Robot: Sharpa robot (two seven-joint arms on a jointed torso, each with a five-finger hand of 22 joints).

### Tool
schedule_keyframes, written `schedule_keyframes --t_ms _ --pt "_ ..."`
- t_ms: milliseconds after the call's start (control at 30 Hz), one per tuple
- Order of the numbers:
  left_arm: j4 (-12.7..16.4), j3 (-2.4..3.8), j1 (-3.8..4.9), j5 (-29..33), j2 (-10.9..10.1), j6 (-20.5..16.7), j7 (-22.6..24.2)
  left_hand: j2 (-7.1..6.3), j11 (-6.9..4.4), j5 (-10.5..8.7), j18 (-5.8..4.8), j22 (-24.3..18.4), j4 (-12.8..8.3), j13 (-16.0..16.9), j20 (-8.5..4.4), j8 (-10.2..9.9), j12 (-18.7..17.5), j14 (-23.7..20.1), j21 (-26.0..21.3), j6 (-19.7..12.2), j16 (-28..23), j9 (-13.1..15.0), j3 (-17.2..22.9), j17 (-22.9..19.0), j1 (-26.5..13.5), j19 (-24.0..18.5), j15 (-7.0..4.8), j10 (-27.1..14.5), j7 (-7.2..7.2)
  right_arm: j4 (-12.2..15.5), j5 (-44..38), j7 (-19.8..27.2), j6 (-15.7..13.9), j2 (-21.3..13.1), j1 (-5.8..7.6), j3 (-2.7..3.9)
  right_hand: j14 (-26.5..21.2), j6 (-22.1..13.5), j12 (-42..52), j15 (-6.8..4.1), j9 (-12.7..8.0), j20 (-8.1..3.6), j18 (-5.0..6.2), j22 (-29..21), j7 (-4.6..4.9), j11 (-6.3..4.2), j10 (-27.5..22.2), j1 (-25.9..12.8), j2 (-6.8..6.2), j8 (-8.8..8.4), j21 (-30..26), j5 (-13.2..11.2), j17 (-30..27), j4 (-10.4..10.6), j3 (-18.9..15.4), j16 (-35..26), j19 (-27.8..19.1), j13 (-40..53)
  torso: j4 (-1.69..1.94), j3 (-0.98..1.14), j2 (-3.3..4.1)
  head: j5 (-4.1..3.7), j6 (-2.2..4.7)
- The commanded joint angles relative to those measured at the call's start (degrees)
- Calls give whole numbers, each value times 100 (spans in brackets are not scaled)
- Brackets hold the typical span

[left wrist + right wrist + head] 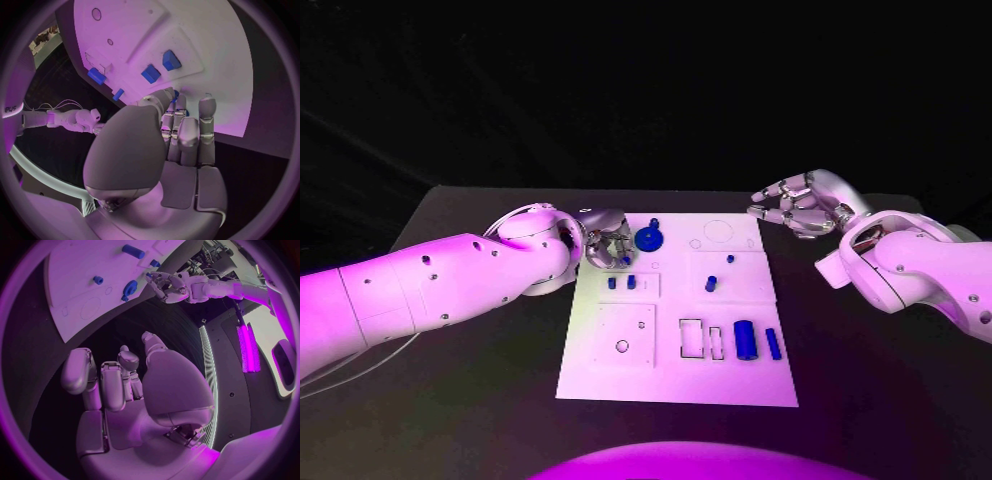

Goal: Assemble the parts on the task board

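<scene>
The white task board point(678, 372) lies in the middle of the black table. My left hand point(606, 240) hovers over the board's far left corner and pinches a small blue part point(176, 95) between thumb and finger. Just beside it on the board sits a round blue part point(651, 237). Two small blue blocks point(620, 283) lie just nearer on the board, also seen as blocks point(160, 67). A blue cylinder point(746, 340) and a blue bar point(773, 344) lie near the board's front right. My right hand point(798, 205) hangs off the board's far right corner, fingers loosely bent, holding nothing.
Small blue pegs point(711, 283) stand mid-board, with another peg point(730, 258) beyond. Outlined recesses point(691, 338) and a square plate with a hole point(626, 335) mark the board's near half. Bare black table point(473, 370) surrounds the board.
</scene>
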Motion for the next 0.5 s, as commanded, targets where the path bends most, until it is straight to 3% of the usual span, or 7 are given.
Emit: schedule_keyframes --t_ms 33,300,500 --pt "10 -4 -8 -1 11 137 0 -27 3 -9 13 -31 -14 7 10 -28 -32 1 -4 19 -6 2 32 -32 -58 -16 8 50 13 1 -43 49 14 -1 -2 1 255 39 4 -51 3 -16 65 -8 -20 -27 -4 41 28 33 -20 38 23 9 -14 -26 -9 -7 2 0 -1 1 4" --pt "6 -5 -8 7 12 112 -25 -123 81 -9 35 -171 -48 -3 49 -242 -208 -78 -102 -251 -66 -102 101 -192 -180 -139 70 -67 96 1 -43 52 10 -2 -2 1 255 39 4 -51 3 -16 65 -8 -20 -27 -4 41 28 33 -20 38 23 9 -14 -26 -9 -7 -2 0 0 6 6" --pt "8 -5 -8 13 10 90 -50 -209 150 -9 83 -409 -61 -23 102 -320 -356 -238 -263 -446 -186 -190 160 -538 -263 -334 129 -210 150 0 -43 52 7 -5 -2 1 255 39 4 -51 3 -16 65 -8 -20 -27 -4 41 28 33 -20 38 23 9 -14 -26 -9 -7 -1 0 -1 6 7"
